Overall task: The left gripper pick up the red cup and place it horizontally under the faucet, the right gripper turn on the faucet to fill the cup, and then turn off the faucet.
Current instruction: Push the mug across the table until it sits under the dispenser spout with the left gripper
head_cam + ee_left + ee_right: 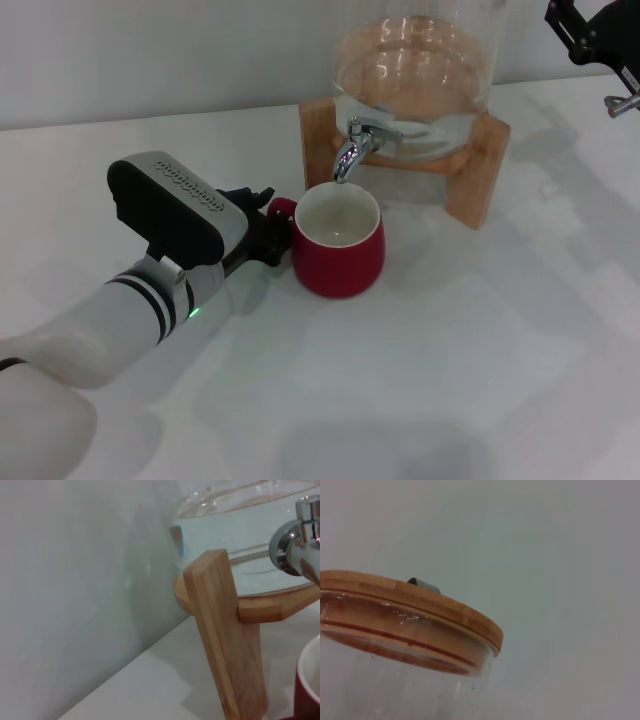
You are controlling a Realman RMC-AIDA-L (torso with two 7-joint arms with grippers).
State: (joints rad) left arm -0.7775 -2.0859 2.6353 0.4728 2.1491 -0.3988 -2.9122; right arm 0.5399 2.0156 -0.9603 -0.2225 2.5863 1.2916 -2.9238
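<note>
The red cup (338, 262) stands upright on the white table, its white inside open directly below the spout of the chrome faucet (355, 145). My left gripper (264, 222) is at the cup's left side, its black fingers closed around the red loop handle. In the left wrist view the cup's rim (307, 690) shows at one corner, with the faucet's base (300, 550) above it. My right gripper (590, 40) hangs high at the far right, beside the jar and away from the faucet lever; only part of it is in view.
The faucet is fixed to a clear glass jar (415, 60) holding liquid, in a wooden stand (478, 170) at the back of the table (450, 380). The right wrist view shows the jar's wooden lid (410, 600). A wall rises close behind.
</note>
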